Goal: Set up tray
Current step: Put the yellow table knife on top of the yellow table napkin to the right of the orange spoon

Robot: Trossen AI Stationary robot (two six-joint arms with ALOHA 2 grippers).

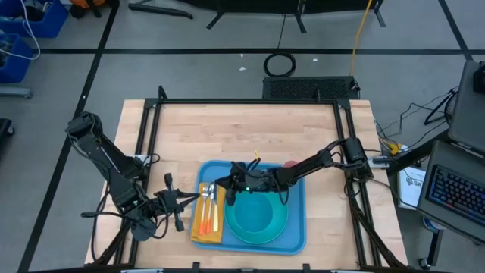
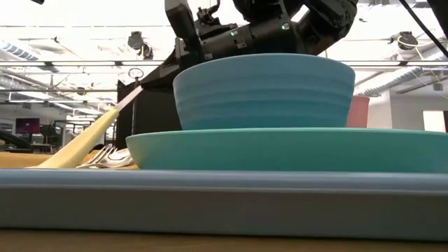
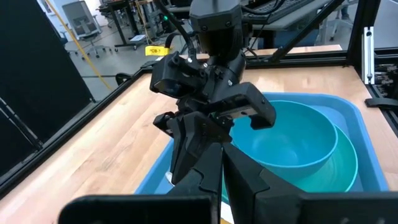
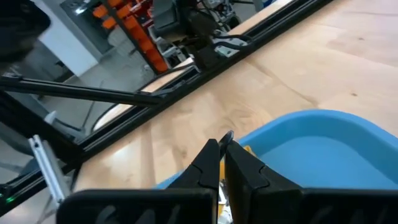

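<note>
The tray [image 1: 295, 241] is sitting at the near edge of the table [image 1: 242, 129], in the middle, and it is carrying most of a place setting. A round plate [image 1: 282, 227] is lying on it with a bowl [image 1: 256, 216] stacked on top, and at the tray's left end a yellow napkin [image 1: 198, 227] is holding a fork [image 1: 211, 203], so the cutlery looks to be going beside the dish as at a laid table.

The right gripper [image 1: 229, 189] is reaching across from the right side, its arm stretched low over the tray's far edge, and it is hanging above the napkin end. Its fingers [image 4: 209, 163] are pinching narrowly on something thin; a slim piece of cutlery with a yellow handle [image 2: 84, 143] is slanting down toward the napkin, though I cannot tell for sure that this is what it is gripping.

The left gripper [image 1: 173, 202] is waiting just beside the tray's left edge, pointing at the napkin, fingers closed and holding nothing.
</note>
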